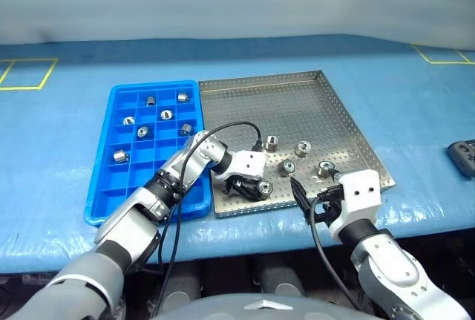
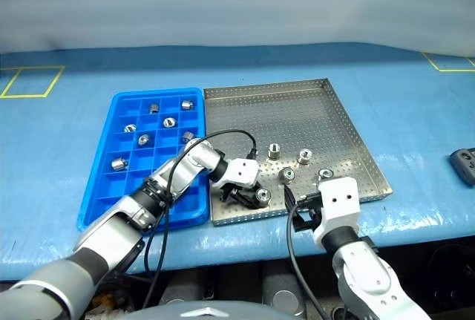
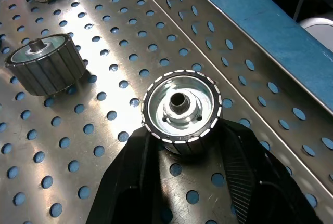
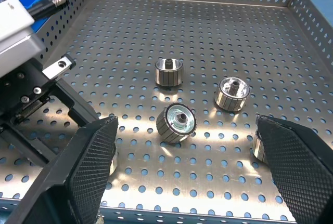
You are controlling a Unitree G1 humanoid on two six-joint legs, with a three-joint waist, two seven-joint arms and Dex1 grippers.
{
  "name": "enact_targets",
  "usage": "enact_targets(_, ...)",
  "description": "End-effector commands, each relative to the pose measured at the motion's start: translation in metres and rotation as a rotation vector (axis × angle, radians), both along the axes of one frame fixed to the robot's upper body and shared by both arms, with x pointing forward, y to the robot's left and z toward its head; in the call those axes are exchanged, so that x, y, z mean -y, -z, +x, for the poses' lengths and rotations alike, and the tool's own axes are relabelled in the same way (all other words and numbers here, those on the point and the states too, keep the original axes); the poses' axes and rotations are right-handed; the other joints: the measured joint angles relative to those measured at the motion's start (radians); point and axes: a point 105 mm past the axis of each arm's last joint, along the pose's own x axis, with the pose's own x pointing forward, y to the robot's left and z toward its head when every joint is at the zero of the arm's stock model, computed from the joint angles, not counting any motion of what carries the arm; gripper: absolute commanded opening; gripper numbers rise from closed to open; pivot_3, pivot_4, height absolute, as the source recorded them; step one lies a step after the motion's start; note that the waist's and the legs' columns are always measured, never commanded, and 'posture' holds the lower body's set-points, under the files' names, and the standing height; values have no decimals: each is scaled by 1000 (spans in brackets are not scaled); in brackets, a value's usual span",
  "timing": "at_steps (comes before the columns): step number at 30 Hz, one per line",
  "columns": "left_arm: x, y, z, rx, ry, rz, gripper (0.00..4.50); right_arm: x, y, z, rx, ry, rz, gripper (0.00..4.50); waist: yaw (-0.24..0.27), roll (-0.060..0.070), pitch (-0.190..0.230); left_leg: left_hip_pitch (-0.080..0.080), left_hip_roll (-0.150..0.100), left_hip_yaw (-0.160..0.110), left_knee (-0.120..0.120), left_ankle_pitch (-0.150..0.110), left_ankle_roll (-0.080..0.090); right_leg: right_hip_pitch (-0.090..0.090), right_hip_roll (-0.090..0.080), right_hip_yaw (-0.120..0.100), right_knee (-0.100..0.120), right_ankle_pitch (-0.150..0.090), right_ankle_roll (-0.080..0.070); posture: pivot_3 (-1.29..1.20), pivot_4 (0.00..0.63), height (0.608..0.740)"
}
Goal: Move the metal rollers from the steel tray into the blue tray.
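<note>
Pinching metal roller [image 3: 181, 111] on steel tray [image 1: 297, 105], left gripper [image 1: 252, 188] shut for lift toward blue tray [image 1: 119, 101]; right gripper [image 4: 182, 174] wide open, empty, rollers just beyond fingertips.

Blue table cover [image 1: 415, 112] with yellow markings [image 1: 30, 75].

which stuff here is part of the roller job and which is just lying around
Part of the job:
- metal rollers, five in the steel tray, seven in the blue tray
- steel tray
- blue tray
- left gripper, jaws shut on one roller
- right gripper, jaws open

Lying about:
- dark device on the blue table cover
- yellow tape marks
</note>
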Motion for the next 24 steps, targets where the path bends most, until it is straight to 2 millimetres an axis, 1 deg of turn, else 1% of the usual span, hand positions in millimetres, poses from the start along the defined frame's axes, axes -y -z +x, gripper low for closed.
enact_targets(1, 1, -38, 15, 68, -107, -156, 1547, -6, -14, 1, 53, -38, 3, 4500, 3, 0, 0, 0, 0, 0, 0, 0, 0, 0, 0, 0, 0, 0, 0, -89, 150, 740)
enact_targets(2, -1, -42, 16, 69, -130, -175, 1547, -7, -14, 2, 54, -45, 2, 4500, 4, 0, 0, 0, 0, 0, 0, 0, 0, 0, 0, 0, 0, 0, 0, -89, 150, 740)
enact_targets(3, -5, -52, 20, 84, -182, -222, 1547, -10, -16, 5, 60, -63, 3, 4500, 5, 0, 0, 0, 0, 0, 0, 0, 0, 0, 0, 0, 0, 0, 0, -67, 150, 740)
enact_targets(6, -23, -76, 24, 139, -326, -335, 1547, -21, -20, 13, 74, -132, 6, 4500, 6, 0, 0, 0, 0, 0, -1, 0, 0, 0, 0, 1, 0, 0, 0, -1, 150, 740)
enact_targets(9, -41, -89, 23, 185, -444, -390, 1547, -30, -22, 21, 78, -195, 7, 4500, 20, 0, 0, 1, 1, 0, -1, 0, 0, 0, 1, 0, 0, 0, 1, 50, 150, 740)
enact_targets(10, -46, -92, 21, 192, -473, -399, 1547, -33, -22, 24, 79, -215, 7, 4500, 31, 0, 0, 1, 1, 0, -1, 0, 0, 0, 1, 0, 0, 0, 1, 100, 150, 740)
enact_targets(13, -74, -100, 16, 264, -608, -406, 1547, -53, -24, 38, 85, -328, -4, 4500, 51, 0, 0, 2, 1, 0, -1, 0, 0, 1, 2, 0, 0, 1, 1, 161, 150, 740)
enact_targets(15, -93, -103, 11, 309, -709, -394, 1547, -70, -28, 44, 98, -423, 8, 4500, 67, -1, 1, 2, 1, 0, -1, 0, 0, 1, 1, 0, 0, 1, 1, 225, 150, 740)
enact_targets(19, -124, -101, 0, 357, -877, -362, 1547, -95, -30, 50, 102, -555, 13, 4500, 114, -1, 1, 1, 0, -1, -2, 0, 0, 1, 1, -1, 0, 0, 0, 288, 150, 740)
enact_targets(24, -154, -87, -12, 377, -1070, -309, 1547, -116, -30, 52, 104, -664, 18, 4500, 168, -1, 1, 0, 0, -3, -3, 0, 0, 1, 0, -3, -2, 0, 0, 373, 150, 740)
